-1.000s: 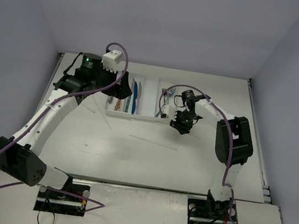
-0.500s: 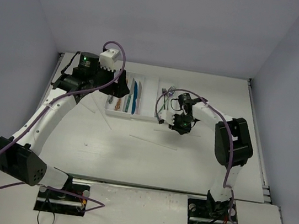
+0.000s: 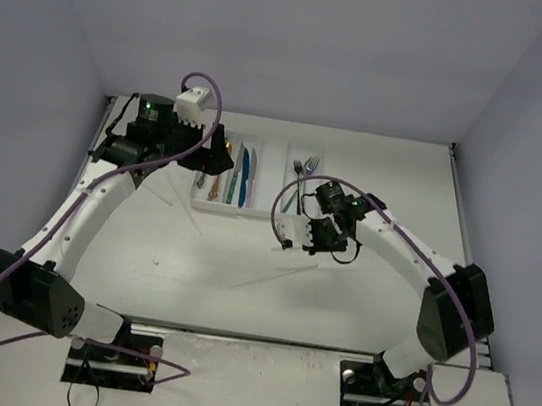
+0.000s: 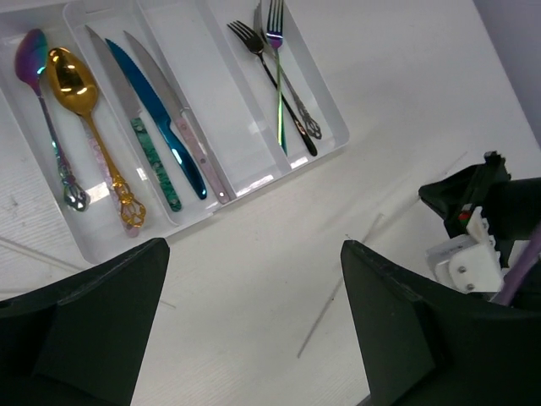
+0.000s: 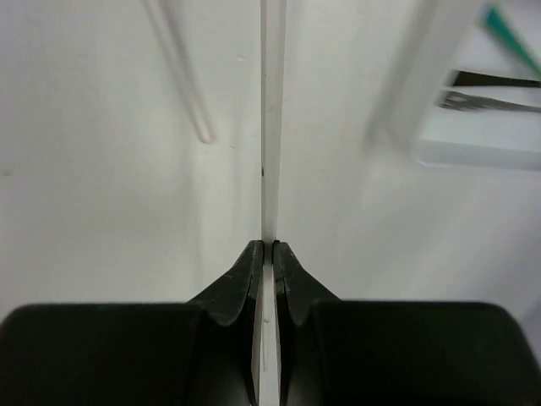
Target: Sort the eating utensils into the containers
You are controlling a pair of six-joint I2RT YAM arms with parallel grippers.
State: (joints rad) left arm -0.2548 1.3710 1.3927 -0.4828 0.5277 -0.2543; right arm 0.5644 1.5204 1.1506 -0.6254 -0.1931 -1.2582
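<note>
right pincer (image 5: 269, 252) clamped on a thin pale straight stick (image 5: 272, 127); the stick runs from between the tips up the frame centre, left of the white plastic cutlery tray (image 5: 473, 142). left pincer (image 4: 254, 330) stands wide.

In the right wrist view the white tray (image 5: 473, 139) is only a blurred corner at the right edge. The pinched thin stick (image 5: 272, 127) and a second stick (image 5: 179, 72) both run out past the top edge. From above, the left gripper (image 3: 219, 158) covers the far end of the tray's left side, and the left wrist view crops its fingers (image 4: 93, 330) at the bottom edge
</note>
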